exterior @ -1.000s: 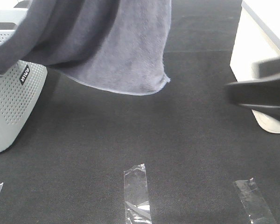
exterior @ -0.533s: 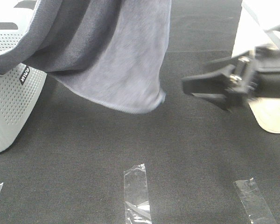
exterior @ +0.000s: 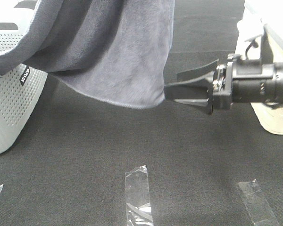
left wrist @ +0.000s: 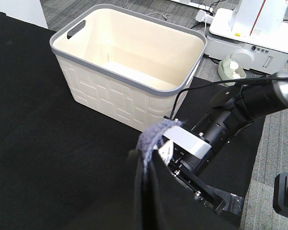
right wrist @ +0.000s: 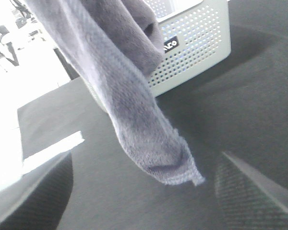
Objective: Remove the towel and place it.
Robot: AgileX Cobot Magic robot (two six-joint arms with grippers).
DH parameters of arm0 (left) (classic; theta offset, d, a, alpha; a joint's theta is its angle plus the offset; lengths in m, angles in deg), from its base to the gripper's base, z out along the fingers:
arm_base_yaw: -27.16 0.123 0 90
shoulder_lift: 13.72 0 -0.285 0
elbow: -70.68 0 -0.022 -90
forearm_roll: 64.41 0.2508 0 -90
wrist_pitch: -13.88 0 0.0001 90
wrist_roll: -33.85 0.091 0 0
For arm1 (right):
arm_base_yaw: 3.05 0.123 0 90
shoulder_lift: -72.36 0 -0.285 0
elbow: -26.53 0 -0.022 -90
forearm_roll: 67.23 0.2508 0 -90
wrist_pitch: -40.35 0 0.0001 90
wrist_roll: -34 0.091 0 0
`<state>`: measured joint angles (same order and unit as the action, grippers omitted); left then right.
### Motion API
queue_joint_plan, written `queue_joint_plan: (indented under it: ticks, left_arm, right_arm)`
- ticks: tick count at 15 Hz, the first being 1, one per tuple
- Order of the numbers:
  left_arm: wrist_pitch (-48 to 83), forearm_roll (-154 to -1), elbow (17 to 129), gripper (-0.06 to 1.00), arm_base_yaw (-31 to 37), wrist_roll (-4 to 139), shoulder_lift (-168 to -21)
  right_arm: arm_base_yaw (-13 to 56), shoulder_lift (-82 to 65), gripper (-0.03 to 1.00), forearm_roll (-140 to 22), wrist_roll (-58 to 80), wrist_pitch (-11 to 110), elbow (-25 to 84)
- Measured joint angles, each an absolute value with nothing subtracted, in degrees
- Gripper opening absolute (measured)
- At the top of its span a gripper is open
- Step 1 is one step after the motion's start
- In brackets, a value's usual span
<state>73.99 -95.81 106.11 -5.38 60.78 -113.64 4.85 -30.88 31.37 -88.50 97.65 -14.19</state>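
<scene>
The grey-lavender towel (exterior: 113, 52) hangs from above the top of the exterior view, its left part hanging in front of the grey basket (exterior: 9, 103). My left gripper (left wrist: 146, 165) is shut on a bunched edge of the towel (left wrist: 153, 136) and holds it up; it is out of the exterior view. My right gripper (exterior: 172, 84) reaches in from the right, open, with its fingertips at the towel's lower right corner. In the right wrist view the towel's hanging corner (right wrist: 158, 153) lies between the open fingers (right wrist: 33, 196), not pinched.
A perforated grey basket (right wrist: 197, 43) stands at the left. A cream basket with a grey rim (left wrist: 129, 48) stands at the right, behind my right arm (left wrist: 221, 129). Clear tape strips (exterior: 137, 188) (exterior: 257, 202) lie on the black mat near the front.
My right gripper has moved left from the right edge to the towel's lower corner. The towel's lower edge has swayed slightly.
</scene>
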Motion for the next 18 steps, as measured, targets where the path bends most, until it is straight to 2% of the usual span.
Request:
queue_joint_plan:
  ticks: [5,9,11,15,18]
  left_arm:
    - [73.6,-96.0,106.1,0.0,-5.4,60.8,-113.6]
    - [73.5,-96.4,106.1,0.0,-5.4,60.8,-113.6]
    - [73.5,-96.5,106.1,0.0,-5.4,60.8,-113.6]
    - [73.5,-96.8,106.1,0.0,-5.4,60.8,-113.6]
    - [73.5,-96.8,106.1,0.0,-5.4,60.8,-113.6]
  right_arm:
    - [5.1,-33.7,0.76,32.3,-93.6,97.8,-14.0]
    - [11.3,-36.7,0.75,32.4,-94.4,97.8,-10.5]
    - [12.1,-36.8,0.66,32.5,-94.2,97.9,-10.0]
    - [12.1,-36.8,0.41,32.5,-93.3,97.9,-10.0]
    - [12.1,-36.5,0.11,32.5,-89.8,97.8,-9.8]
